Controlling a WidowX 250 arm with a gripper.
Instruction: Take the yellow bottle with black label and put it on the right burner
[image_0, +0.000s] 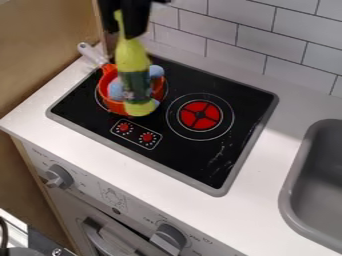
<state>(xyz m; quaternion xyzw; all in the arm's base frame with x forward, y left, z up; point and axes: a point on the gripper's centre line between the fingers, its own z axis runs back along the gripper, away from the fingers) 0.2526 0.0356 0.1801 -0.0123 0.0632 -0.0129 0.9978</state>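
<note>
Camera view: orange pot (113, 107), blue objects (115, 90) inside, behind bottle (135, 60).

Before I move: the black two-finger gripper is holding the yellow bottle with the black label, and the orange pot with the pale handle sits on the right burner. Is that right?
Not quite: the camera view shows the orange pot on the left burner, not the right one. The black gripper does hold the yellow bottle.

I hold the yellow bottle (133, 57) by its neck in my hand (125, 27), its body overlapping the orange pan (106, 90) on the black stovetop (194, 162), near the red burner (200, 115).
</note>
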